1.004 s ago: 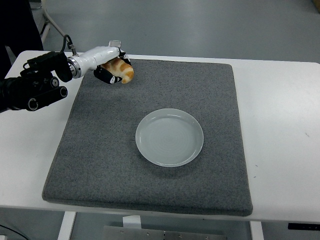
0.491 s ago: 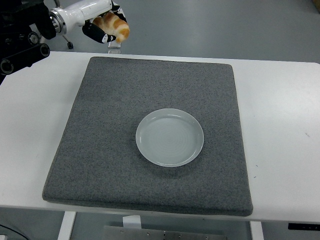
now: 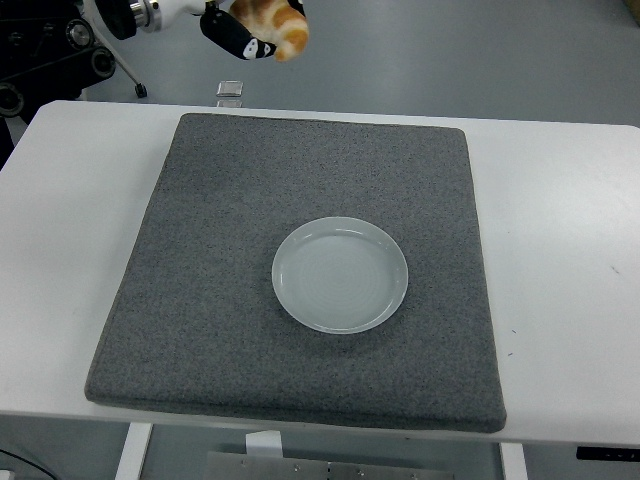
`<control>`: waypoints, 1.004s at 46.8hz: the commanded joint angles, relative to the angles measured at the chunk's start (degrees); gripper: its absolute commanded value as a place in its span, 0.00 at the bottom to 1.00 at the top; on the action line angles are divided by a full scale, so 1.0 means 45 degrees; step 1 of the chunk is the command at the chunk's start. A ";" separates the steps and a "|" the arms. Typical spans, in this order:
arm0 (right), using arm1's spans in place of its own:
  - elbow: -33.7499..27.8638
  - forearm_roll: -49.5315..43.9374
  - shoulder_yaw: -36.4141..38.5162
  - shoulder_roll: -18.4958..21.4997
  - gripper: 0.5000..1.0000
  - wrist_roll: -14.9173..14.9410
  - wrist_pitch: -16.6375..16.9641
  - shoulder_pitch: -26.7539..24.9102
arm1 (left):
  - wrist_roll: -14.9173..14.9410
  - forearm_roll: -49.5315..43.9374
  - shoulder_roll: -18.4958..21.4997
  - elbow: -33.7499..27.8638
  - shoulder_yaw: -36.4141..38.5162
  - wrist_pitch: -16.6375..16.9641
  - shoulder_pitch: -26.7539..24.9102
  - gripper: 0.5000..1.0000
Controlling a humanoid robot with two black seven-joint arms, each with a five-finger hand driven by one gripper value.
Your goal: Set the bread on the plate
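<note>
Golden bread (image 3: 273,22) in left hand (image 3: 245,28), top edge.

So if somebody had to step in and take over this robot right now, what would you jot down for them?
Left hand: shut on the bread, held high at the picture's top left, beyond the table's far edge.
Right hand: out of view.
Plate: empty, on the grey mat, a little right of the mat's middle.
A small clear item sits at the table's far edge, near the mat's far left corner; what it is cannot be told.
Done: the bread is picked up and lifted clear of the table.
Left: carry it right and toward the near edge until over the plate, lower it, let go.
</note>
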 commanded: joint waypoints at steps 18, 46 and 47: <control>0.0005 -0.0006 0.0000 0.0000 0.86 -0.0001 0.0003 -0.0001 | -0.1277 0.0176 -0.0084 -0.3047 0.0015 -0.0082 -0.0293 0.00; 0.0005 -0.0006 0.0000 0.0000 0.86 -0.0001 0.0003 -0.0001 | -0.2391 0.1776 -0.0982 -0.3576 0.0640 -0.0766 0.0097 0.00; -0.0014 -0.0006 0.0000 0.0000 0.86 -0.0001 0.0003 -0.0020 | -0.2430 0.1835 -0.1041 -0.3537 0.0679 -0.0747 0.0136 0.00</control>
